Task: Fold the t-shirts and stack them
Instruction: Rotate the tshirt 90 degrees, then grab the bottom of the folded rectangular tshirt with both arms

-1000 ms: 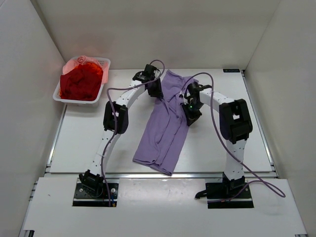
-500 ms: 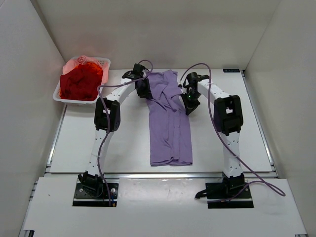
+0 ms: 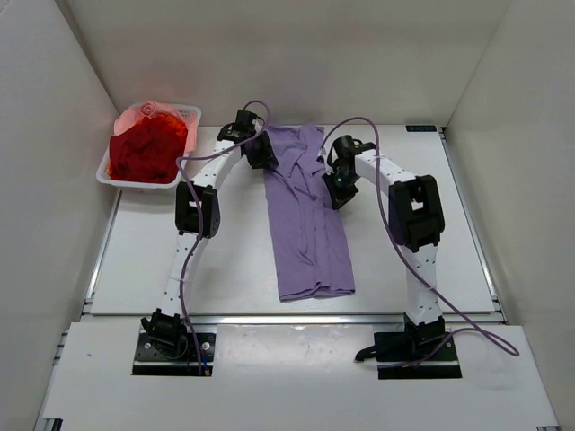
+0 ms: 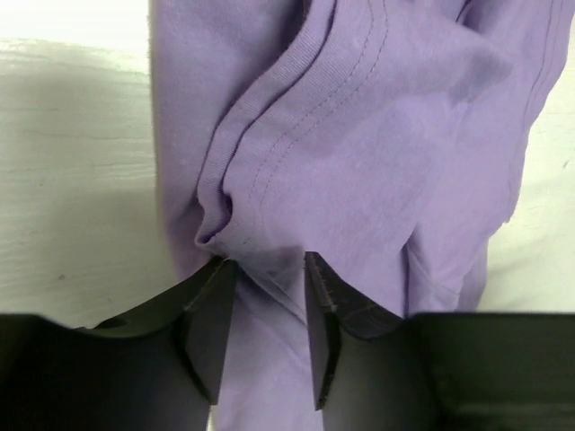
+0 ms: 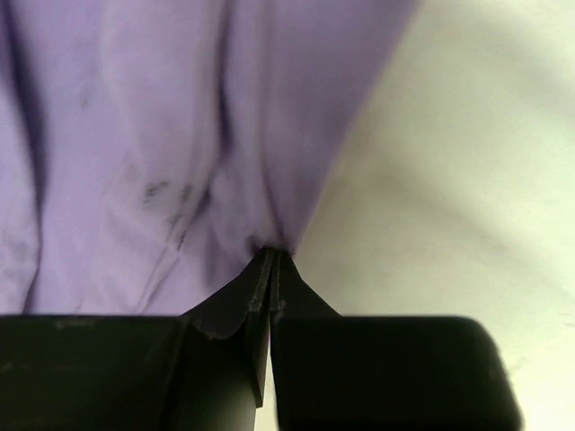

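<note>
- Top external view: a small dark label [image 3: 422,128] sits at the far right edge of the table [image 3: 180,260]. Its writing is too small to read.
- No words or marks can be read on the purple shirt [image 3: 305,215].
- The purple shirt lies in a long, narrow strip down the middle of the table. Its far end is bunched up between the two arms.
- The left gripper [image 4: 267,269] is at the far left corner of the purple shirt. Its jaws stand a little apart, with wrinkled cloth in the gap between them.
- The right gripper [image 5: 269,256] is at the right edge of the purple shirt. Its jaws are pressed together on a pinch of the cloth.
- From above, both sets of fingertips are hidden under the wrists.
- A white basket [image 3: 184,157] sits at the far left corner of the table. A red shirt [image 3: 144,153] fills it in a heap.
- A pink shirt [image 3: 148,109] peeks out behind the red shirt, and most of it is hidden.
</note>
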`<act>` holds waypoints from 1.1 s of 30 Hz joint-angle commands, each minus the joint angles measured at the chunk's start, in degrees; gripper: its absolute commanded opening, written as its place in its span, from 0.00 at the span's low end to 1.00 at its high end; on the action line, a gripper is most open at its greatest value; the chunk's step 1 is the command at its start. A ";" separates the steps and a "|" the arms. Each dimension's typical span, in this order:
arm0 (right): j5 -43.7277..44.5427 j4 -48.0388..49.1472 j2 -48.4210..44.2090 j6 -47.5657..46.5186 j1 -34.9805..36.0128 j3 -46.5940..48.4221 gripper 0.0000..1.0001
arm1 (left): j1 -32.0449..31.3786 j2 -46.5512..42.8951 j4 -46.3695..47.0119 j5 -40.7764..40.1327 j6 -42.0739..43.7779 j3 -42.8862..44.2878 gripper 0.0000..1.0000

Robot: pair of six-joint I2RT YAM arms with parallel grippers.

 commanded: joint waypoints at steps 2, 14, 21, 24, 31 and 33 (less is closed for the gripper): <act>0.27 0.49 -3.12 -1.27 1.76 -3.61 0.01 | 1.29 2.40 0.80 -1.29 0.79 1.88 0.55; 12.84 4.80 -18.24 3.81 1.76 -11.52 0.22 | -1.43 -14.55 -6.54 3.91 6.58 -8.54 0.78; -1.83 7.87 -32.91 13.55 -1.33 -28.90 0.51 | -8.98 -48.11 7.62 2.50 8.36 -66.57 0.79; -3.59 9.10 -39.85 21.28 0.35 -39.61 0.53 | -12.49 -59.53 9.77 2.42 5.98 -82.46 0.79; -15.11 20.08 -50.93 36.25 -2.21 -60.99 0.52 | -17.96 -70.80 21.09 1.10 -3.68 -105.58 0.80; -15.12 22.11 -53.22 39.49 -0.98 -64.51 0.51 | -18.49 -73.53 23.65 -0.48 -7.02 -108.14 0.81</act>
